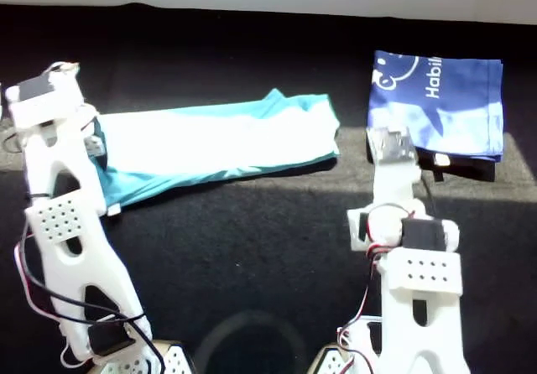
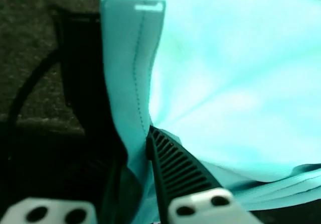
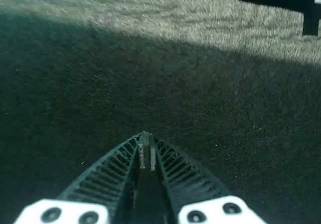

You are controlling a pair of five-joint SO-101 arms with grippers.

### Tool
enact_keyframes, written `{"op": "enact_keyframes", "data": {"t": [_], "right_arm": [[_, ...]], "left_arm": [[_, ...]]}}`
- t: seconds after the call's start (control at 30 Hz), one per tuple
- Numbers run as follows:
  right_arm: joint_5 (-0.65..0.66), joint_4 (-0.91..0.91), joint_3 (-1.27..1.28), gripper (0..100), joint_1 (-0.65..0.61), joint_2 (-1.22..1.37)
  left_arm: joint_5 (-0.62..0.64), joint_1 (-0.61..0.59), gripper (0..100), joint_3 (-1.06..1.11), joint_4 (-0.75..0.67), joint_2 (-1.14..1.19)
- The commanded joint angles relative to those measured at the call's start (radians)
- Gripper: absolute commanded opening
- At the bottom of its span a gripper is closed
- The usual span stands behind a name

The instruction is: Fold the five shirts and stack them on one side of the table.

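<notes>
Left gripper (image 1: 94, 143) is at the left end of the teal shirt (image 1: 218, 143), at the left side of the table (image 1: 252, 240). In the left wrist view the left gripper (image 2: 138, 148) is clamped on the teal shirt (image 2: 225, 83). A seamed edge of the fabric runs down between the two black fingers, with the ribbed finger (image 2: 175, 171) pressed against the cloth. The fabric bunches where it enters the jaws, and more layers show folded beside the ribbed finger.

The teal shirt lies as a long, partly folded strip across the middle of the table, slightly tilted. Its left end is at the left gripper and its right end stops short of the right arm.

Right gripper (image 1: 393, 148) sits near the right end of the teal shirt, nearer the robot than the near-left corner of the blue shirt (image 1: 436, 101). In the right wrist view the right gripper (image 3: 145, 153) has its fingertips together with nothing between them, pointing down over bare dark table covering (image 3: 200, 83).

The blue shirt is folded into a rectangle at the far right of the table, apart from the teal one. It sits on something dark (image 1: 457, 166) that shows along its near edge; can't tell what that is.
</notes>
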Motion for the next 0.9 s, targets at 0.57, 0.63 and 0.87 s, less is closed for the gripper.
{"op": "enact_keyframes", "data": {"t": [0.57,0.63,0.87], "right_arm": [[-0.011,-0.489,0.532,0.7,0.122,-0.059],[-0.011,-0.49,0.533,0.7,0.122,-0.059],[-0.006,-0.49,0.536,0.7,0.117,-0.059]], "left_arm": [[-0.061,-0.024,1,0.286,0.031,-0.432],[-0.06,0.061,1,0.383,0.029,-0.552],[0.005,0.415,1,0.518,0.026,-0.796]]}}
